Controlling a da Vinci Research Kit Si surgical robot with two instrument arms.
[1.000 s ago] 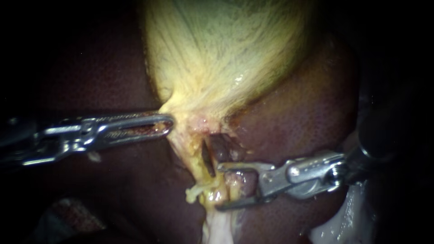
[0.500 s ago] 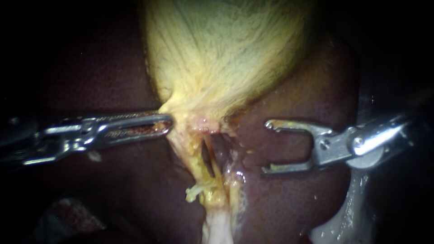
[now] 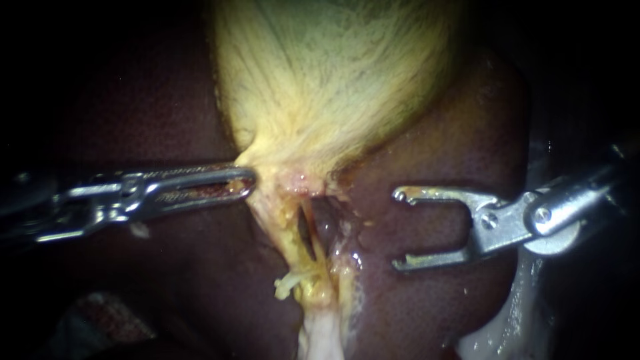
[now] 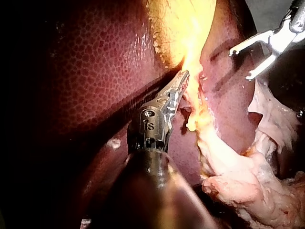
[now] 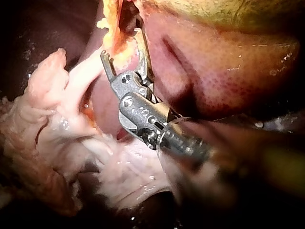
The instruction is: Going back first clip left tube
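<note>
Now, one liver (image 3: 433,133) fills the field, with one pale yellow gallbladder (image 3: 333,80) lying on it. Two instruments are in view. The left instrument (image 3: 248,181) (image 4: 183,78) has its jaws clamped on the gallbladder at its narrow neck. The right instrument (image 3: 398,230) (image 4: 240,64) (image 5: 121,45) hangs over the liver, jaws wide apart and empty. Between them runs the left tube (image 3: 293,230), just below the neck; whether it carries a clip is too small to tell.

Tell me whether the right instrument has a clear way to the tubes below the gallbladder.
Probably yes: the right instrument, jaws open, faces the tubes across bare liver, nothing between; the left instrument grips the gallbladder beyond them.
</note>
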